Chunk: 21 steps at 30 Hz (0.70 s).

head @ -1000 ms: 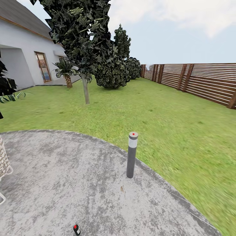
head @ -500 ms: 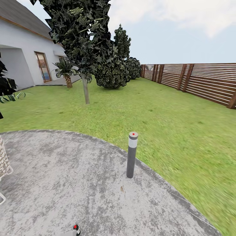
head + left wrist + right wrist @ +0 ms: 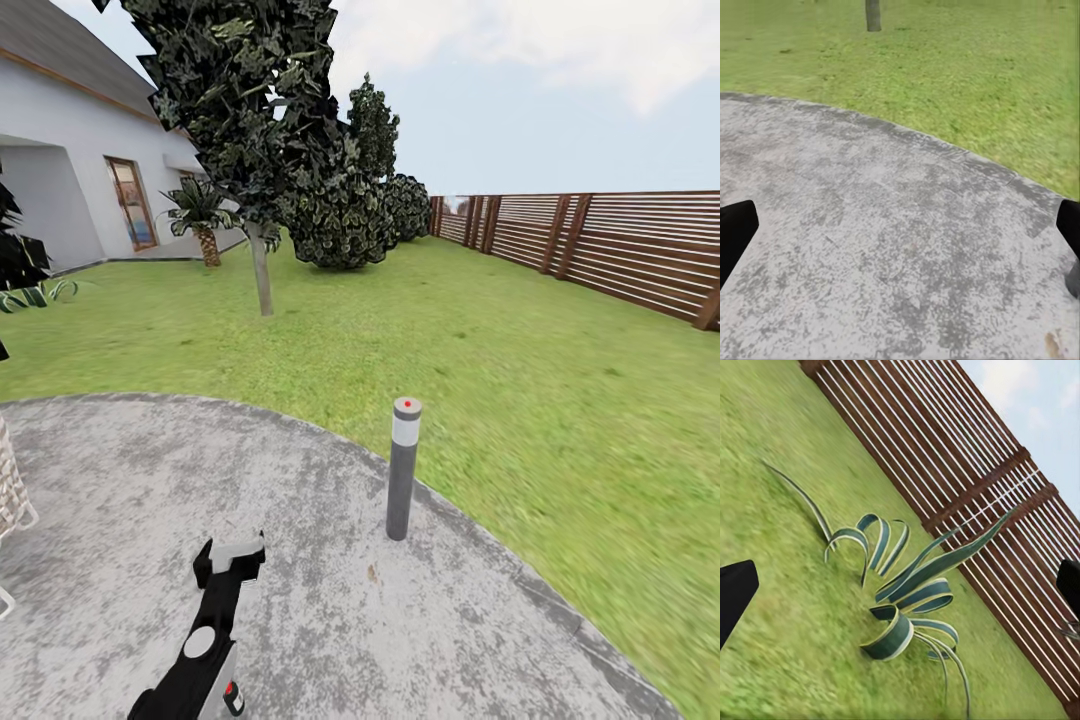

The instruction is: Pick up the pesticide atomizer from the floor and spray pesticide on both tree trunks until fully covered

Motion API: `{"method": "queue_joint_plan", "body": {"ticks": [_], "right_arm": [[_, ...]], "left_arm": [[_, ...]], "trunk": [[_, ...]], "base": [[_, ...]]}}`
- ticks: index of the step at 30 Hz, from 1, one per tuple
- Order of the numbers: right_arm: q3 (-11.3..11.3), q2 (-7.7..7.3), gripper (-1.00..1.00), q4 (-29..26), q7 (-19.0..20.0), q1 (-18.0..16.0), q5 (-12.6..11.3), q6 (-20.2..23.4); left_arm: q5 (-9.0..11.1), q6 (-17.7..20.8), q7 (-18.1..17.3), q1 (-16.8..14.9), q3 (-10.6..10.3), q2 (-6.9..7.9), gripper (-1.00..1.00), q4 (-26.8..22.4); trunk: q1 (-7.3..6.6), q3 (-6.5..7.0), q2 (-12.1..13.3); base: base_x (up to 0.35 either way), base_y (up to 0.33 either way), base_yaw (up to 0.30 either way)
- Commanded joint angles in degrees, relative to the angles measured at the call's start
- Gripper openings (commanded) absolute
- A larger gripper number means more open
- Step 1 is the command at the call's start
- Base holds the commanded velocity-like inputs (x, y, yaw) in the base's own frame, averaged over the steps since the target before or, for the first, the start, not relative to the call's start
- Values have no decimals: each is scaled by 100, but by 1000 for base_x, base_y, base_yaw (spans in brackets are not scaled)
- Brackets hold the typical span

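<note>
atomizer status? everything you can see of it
Only a sliver of the atomizer shows in the head view, at the bottom edge: a small dark body with a white label patch and a red spot. It sits on the grey paved patio, pose unclear. The left arm reaches out over it and hides part of it; contact between them cannot be judged. The left gripper is past it, open and empty.

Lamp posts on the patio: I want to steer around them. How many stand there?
1. The lamp post stands near the patio's edge by the lawn; others may stand outside the view.
</note>
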Motion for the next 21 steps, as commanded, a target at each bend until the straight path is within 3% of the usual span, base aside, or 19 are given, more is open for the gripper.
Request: {"method": "queue_joint_plan", "body": {"ticks": [1, 6, 11, 21], "right_arm": [[-15, 1, 100, 5, 5, -5, -2, -30], [-29, -41, 100, -1, -13, -5, -2, -32], [-25, -215, 100, 4, -21, -5, -4, -35], [-9, -263, 100, -11, -38, -5, 9, -207]], "left_arm": [[-30, -27, 13, -15, 14, -4, 100, 40], [-31, -202, 13, -45, 19, -2, 100, 217], [-36, -266, 13, -49, 28, 2, 100, 346], [-35, -284, 13, -50, 44, 14, 100, 465]], "trunk": [[22, -24, -44], [132, -114, -245], [242, -203, -445], [461, -383, -847]], "base": [[0, 0, 0], [0, 0, 0], [0, 0, 0], [0, 0, 0]]}}
